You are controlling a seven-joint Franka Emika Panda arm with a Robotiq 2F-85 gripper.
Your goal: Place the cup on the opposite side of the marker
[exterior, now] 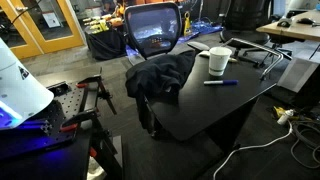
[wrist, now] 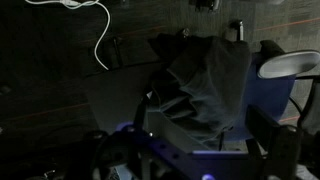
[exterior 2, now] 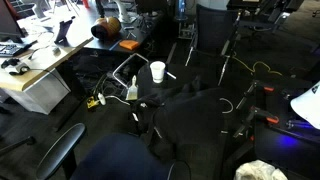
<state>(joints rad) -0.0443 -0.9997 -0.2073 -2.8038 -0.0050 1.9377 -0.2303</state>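
The white cup (exterior: 217,61) stands upright on the black table (exterior: 200,105), just behind the dark blue marker (exterior: 220,83), which lies flat nearer the front edge. The cup also shows in an exterior view (exterior 2: 157,71); the marker is a thin pale stick beside it there. In the wrist view my gripper (wrist: 205,140) is open and empty, its two dark fingers wide apart, hovering over a dark cloth (wrist: 205,85). The cup is a small pale shape far off (wrist: 237,30). My arm's white body (exterior: 15,80) is at the table's left end, well away from the cup.
A dark jacket-like cloth (exterior: 160,75) lies heaped on the table near a mesh office chair (exterior: 153,30). A small grey object and a silver metal frame sit beyond the cup. Red-handled clamps (exterior: 90,95) are by the arm. A white cable (wrist: 100,40) lies on the floor.
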